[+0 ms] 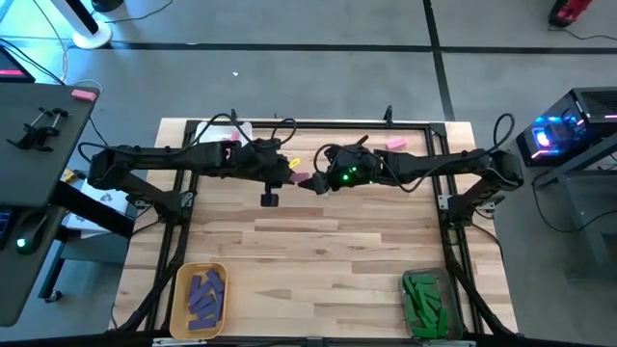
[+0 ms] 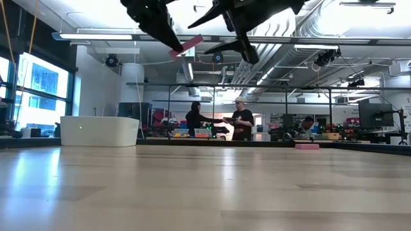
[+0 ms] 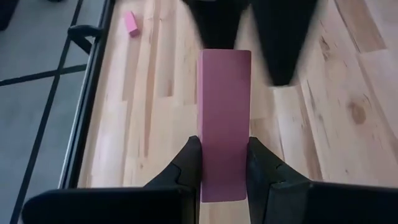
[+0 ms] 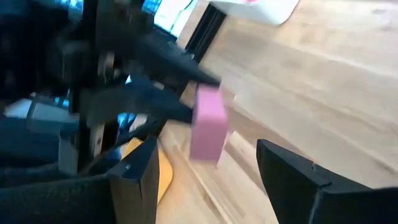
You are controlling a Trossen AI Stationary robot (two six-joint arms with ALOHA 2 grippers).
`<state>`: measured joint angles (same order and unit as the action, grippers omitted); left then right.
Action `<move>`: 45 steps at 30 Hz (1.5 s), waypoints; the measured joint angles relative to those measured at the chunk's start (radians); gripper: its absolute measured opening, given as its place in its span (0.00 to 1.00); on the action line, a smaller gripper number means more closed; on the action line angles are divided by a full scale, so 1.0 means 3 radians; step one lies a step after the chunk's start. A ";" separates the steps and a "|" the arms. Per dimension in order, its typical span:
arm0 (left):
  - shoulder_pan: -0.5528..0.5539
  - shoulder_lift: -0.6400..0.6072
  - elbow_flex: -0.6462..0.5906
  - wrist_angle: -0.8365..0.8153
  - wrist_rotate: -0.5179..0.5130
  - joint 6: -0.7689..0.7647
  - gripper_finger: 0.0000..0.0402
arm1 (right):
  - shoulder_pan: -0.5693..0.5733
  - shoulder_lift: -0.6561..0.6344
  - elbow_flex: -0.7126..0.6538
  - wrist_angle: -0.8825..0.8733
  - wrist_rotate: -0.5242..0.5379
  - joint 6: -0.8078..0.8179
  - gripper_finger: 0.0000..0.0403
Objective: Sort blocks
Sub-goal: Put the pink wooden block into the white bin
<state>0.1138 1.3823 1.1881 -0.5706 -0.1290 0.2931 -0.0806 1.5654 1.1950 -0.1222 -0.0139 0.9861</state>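
The left gripper point(image 3: 224, 165) is clamped on one end of a pink block point(image 3: 224, 118), holding it in the air above the middle of the table point(image 1: 318, 260). The block looks light, stiff and smooth, so it should take a pinch across its flat faces at the free end. Just beyond it, the right gripper point(image 4: 217, 174) faces it with fingers spread apart. Farther off, another pink block point(image 3: 130, 23) lies near the table's edge.
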 joint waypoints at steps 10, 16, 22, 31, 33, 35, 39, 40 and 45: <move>-0.0081 0.0089 -0.0003 0.0295 -0.0028 -0.0039 0.11 | -0.0043 0.0000 0.0000 -0.0012 -0.0010 0.0003 0.51; -0.0051 0.0094 -0.0003 0.0328 -0.0045 -0.0040 0.11 | -0.0044 0.0000 0.0000 -0.0030 0.0077 0.0024 0.40; -0.0053 0.0095 -0.0003 0.0343 0.0050 -0.0038 0.11 | -0.0042 0.0000 0.0000 -0.0006 0.0113 0.0025 0.14; -0.0052 0.0095 -0.0003 0.0343 0.0075 -0.0041 0.11 | -0.0063 0.0000 -0.0001 -0.0017 0.0073 0.0010 0.03; -0.0051 0.0095 -0.0003 0.0345 0.0095 -0.0038 0.11 | -0.0064 0.0000 -0.0004 -0.0011 0.0072 0.0010 0.01; -0.0051 0.0095 -0.0003 0.0345 0.0098 -0.0037 0.16 | -0.0065 0.0000 -0.0004 -0.0003 0.0069 0.0016 0.01; -0.0055 0.0059 -0.0001 0.0222 0.0041 0.0047 0.32 | -0.0072 -0.0001 -0.0005 0.0000 0.0055 -0.0026 0.01; -0.0053 0.0029 -0.0001 0.0092 -0.0025 0.0096 0.36 | -0.0078 -0.0007 -0.0004 -0.0017 0.0056 -0.0039 0.01; 0.0077 -0.0230 -0.0003 -0.0541 -0.0214 0.0040 0.49 | -0.0132 -0.0057 -0.0004 0.0005 0.0056 -0.0096 0.00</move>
<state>0.1369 1.3133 1.1873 -0.7330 -0.1931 0.3050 -0.1202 1.5482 1.1938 -0.1208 0.0029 0.9574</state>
